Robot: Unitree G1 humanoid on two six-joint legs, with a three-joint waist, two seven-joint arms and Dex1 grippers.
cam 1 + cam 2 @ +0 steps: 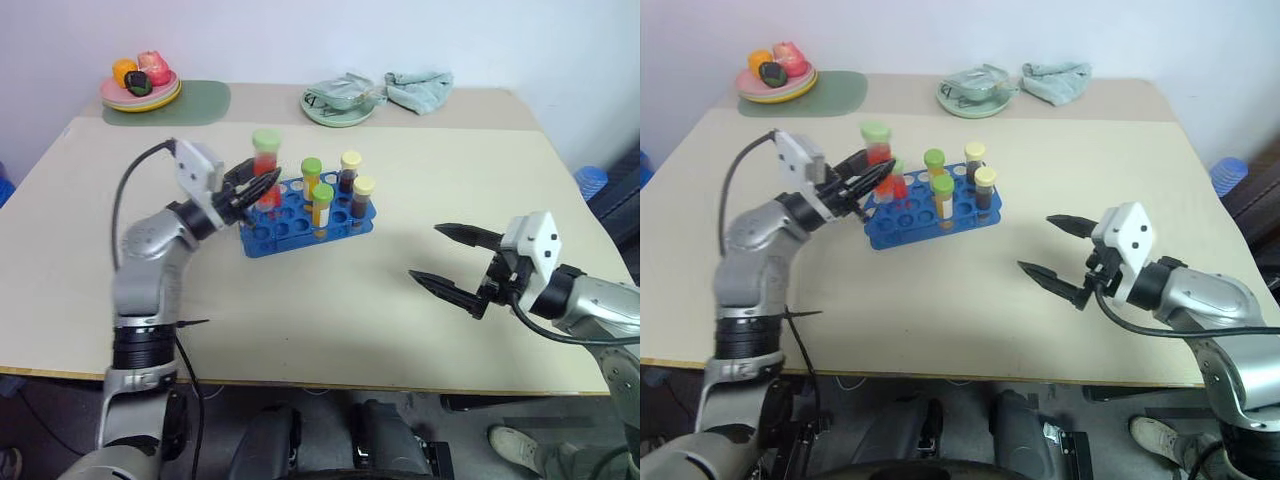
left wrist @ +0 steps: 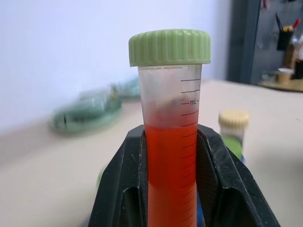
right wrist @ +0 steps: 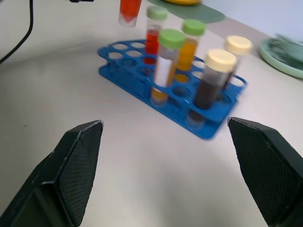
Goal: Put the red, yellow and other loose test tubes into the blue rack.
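A pale worktop [image 1: 400, 330] filled the frame. Left of centre, the left end effector [image 1: 258, 187] was clamped mid-body on a red tube [image 1: 266, 165], upright above the blue rack [image 1: 262, 242]. The tube looked light, rigid and slick, best gripped below its cap. The right end effector [image 1: 448, 262] gaped empty.

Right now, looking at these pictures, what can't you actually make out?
- Lower end of the red tube: the lower edge of the left wrist view cuts it off, so which hole of the blue rack it hangs over stays unclear.
- Objects on the green plate: too small in the head views, blurred in the left wrist view.
- Right hand: open; its fingers are cut off by the right wrist view's lower edge.
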